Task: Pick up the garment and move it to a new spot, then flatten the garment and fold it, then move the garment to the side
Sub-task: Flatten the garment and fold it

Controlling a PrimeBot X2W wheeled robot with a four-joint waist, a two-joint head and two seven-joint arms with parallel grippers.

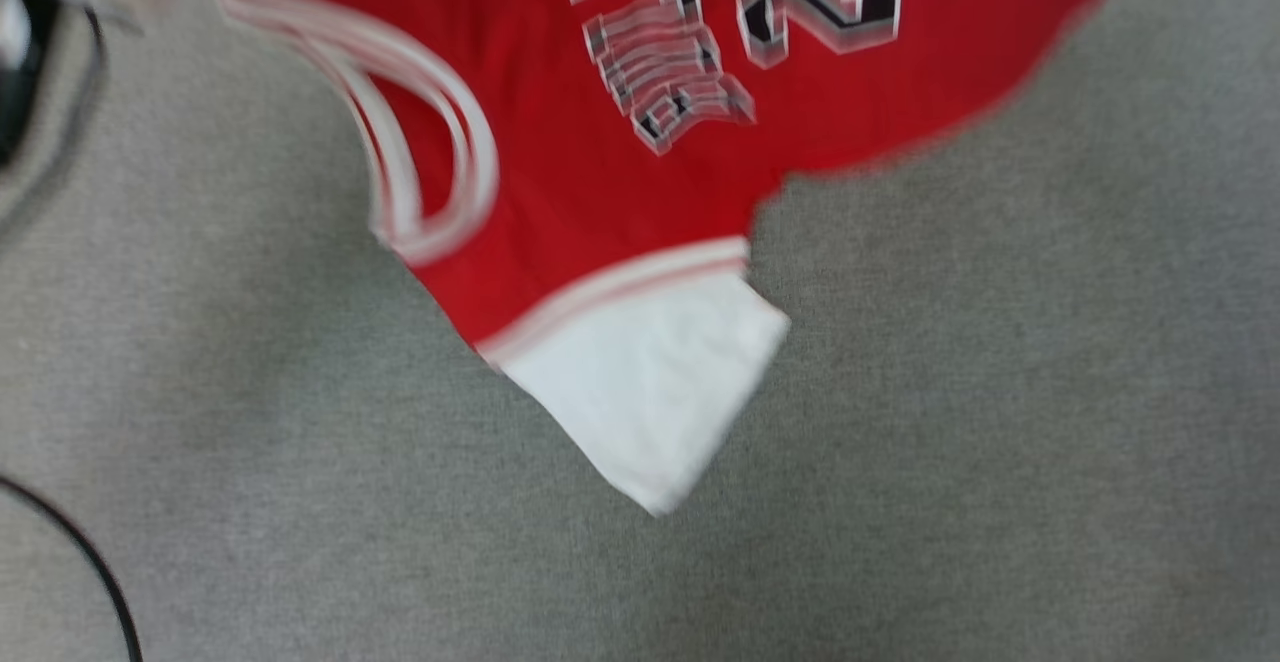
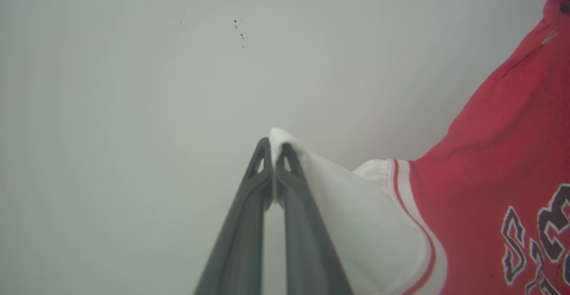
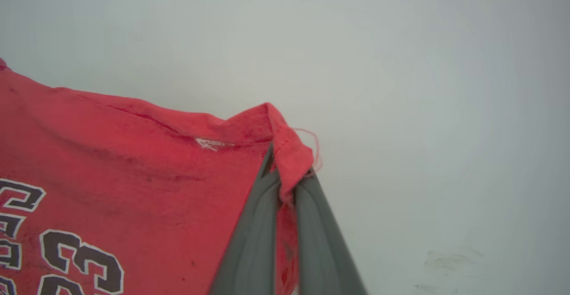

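Hanging garment (image 1: 600, 172) points sleeve-down.

Red garment (image 1: 560, 172) hangs held up, apparently spread; black lettering blurred; white sleeve (image 1: 650, 392) dangling lowest.

garment (image 1: 600, 192) blurred, top cropped (lettering (image 1: 665, 77) unreadable)
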